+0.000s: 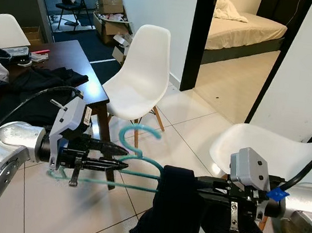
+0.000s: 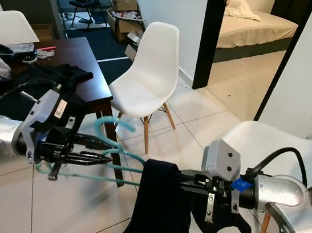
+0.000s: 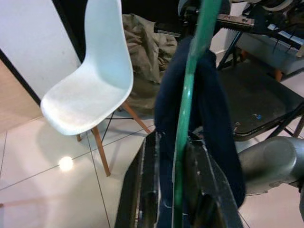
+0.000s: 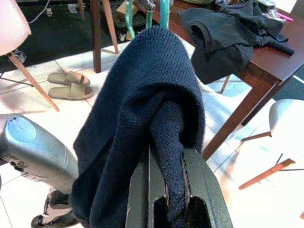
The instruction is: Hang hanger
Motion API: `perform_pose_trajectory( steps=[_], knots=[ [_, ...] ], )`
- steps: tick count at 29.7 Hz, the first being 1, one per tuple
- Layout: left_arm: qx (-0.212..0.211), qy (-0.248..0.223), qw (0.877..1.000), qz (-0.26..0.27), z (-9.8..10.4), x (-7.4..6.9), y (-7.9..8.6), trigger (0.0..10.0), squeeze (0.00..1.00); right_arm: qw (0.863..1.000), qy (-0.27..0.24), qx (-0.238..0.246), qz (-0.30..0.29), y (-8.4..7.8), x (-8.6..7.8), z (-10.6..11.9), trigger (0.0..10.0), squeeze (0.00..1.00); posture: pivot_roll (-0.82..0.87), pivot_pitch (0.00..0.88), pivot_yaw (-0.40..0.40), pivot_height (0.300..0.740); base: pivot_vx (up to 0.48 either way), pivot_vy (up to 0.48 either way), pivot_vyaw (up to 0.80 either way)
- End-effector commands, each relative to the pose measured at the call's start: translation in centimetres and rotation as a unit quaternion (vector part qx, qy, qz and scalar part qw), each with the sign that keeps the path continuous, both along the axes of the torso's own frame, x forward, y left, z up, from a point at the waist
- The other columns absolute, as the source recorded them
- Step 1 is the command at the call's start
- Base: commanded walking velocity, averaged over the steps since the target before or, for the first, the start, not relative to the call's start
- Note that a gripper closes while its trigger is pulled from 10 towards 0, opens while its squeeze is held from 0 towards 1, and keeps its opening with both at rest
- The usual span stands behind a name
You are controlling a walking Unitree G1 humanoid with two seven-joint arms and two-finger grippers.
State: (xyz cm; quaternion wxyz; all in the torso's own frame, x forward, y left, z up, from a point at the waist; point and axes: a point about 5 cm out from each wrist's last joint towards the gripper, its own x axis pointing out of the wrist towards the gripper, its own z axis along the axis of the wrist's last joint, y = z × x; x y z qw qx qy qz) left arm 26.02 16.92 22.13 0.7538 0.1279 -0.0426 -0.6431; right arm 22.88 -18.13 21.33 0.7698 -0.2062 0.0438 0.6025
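**Hanger and garment held between both arms**

White tiled floor (image 1: pixel 200 128) spreads around us, with a bedroom doorway beyond and a dark wooden table (image 1: pixel 72 54) on our left carrying black clothes (image 1: pixel 40 81). Two white chairs (image 1: pixel 145 69) stand close, one ahead and one at our right.

We hold the teal hanger (image 1: pixel 134 148) in mid-air in front of us, its hook pointing up. Our left gripper (image 1: pixel 116 162) is open around the hanger's near arm, fingers apart around the thin bar. Our right gripper (image 2: pixel 185 180) is clamped on a dark knitted garment (image 2: pixel 158 209) that drapes over the hanger's far end.

We judge the hanger light, stiff and somewhat slippery, best carried near the neck below the hook. The knit is soft and limp, likely to slide off if the bar tilts.
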Motion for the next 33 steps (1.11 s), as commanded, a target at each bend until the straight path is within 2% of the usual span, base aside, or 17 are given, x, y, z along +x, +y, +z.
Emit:
perform_pose_trajectory(
  steps=[1,10,17,18,22,23,25,26,28,29,33],
  knots=[
    [-0.017,0.017,1.0,-0.013,-0.5,-0.3,-0.7,0.0,0.0,0.999,-0.031,0.022,0.038,1.4,-0.5,1.2,0.0,0.0,-0.03,0.0,0.057,0.74,0.0,0.0,0.0],
    [-0.028,0.026,0.999,-0.024,-0.8,-0.6,-1.2,0.0,0.0,0.998,-0.038,0.027,0.03,1.4,-0.2,1.3,0.0,0.0,-0.03,0.0,0.057,0.74,0.0,0.0,0.0],
    [-0.044,0.047,0.997,-0.048,-1.5,-1.4,-2.5,0.0,0.0,0.998,-0.042,0.031,0.026,1.4,-0.1,1.4,0.0,0.0,-0.03,0.0,0.057,0.74,0.0,0.0,0.0],
    [-0.051,0.052,0.996,-0.042,-1.4,-1.3,-2.6,5.1,0.24,0.998,-0.043,0.03,0.026,1.4,0.0,1.5,0.0,0.0,-0.03,0.0,0.057,0.74,0.0,0.0,0.0],
    [-0.055,0.054,0.996,-0.037,-1.4,-1.2,-2.7,5.1,0.24,0.998,-0.044,0.03,0.026,1.4,0.0,1.5,0.0,0.0,-0.03,0.0,0.057,0.74,0.0,0.0,0.0],
    [-0.055,0.057,0.996,-0.038,-1.4,-1.2,-2.8,10.0,1.0,0.998,-0.044,0.03,0.026,1.4,0.0,1.5,0.0,0.0,-0.03,0.0,0.057,0.74,0.0,0.0,0.0],
    [-0.051,0.047,0.997,-0.027,-1.5,-1.0,-3.0,10.0,1.0,0.998,-0.046,0.031,0.026,1.5,0.0,1.5,0.0,0.0,-0.03,0.0,0.058,0.74,0.0,0.0,0.0],
    [-0.049,0.042,0.998,-0.021,-1.5,-0.8,-3.1,10.0,0.64,0.998,-0.046,0.032,0.027,1.5,0.0,1.6,0.0,0.0,-0.03,0.0,0.057,0.74,0.0,0.0,0.0],
    [-0.039,0.044,0.998,-0.024,-1.7,-0.8,-3.1,10.0,0.64,0.998,-0.047,0.033,0.027,1.6,0.0,1.6,0.0,0.0,-0.03,0.0,0.057,0.74,0.0,0.0,0.0],
    [-0.038,0.046,0.998,-0.025,-1.8,-0.8,-3.2,10.0,0.0,0.998,-0.048,0.033,0.027,1.6,0.0,1.7,0.0,0.0,-0.03,0.0,0.059,0.74,0.0,0.0,0.0],
    [-0.039,0.053,0.997,-0.03,-1.8,-0.9,-3.2,10.0,0.0,0.998,-0.05,0.034,0.027,1.6,0.0,1.7,0.0,0.0,-0.03,0.0,0.059,0.74,0.0,0.0,0.0]
  ],
)
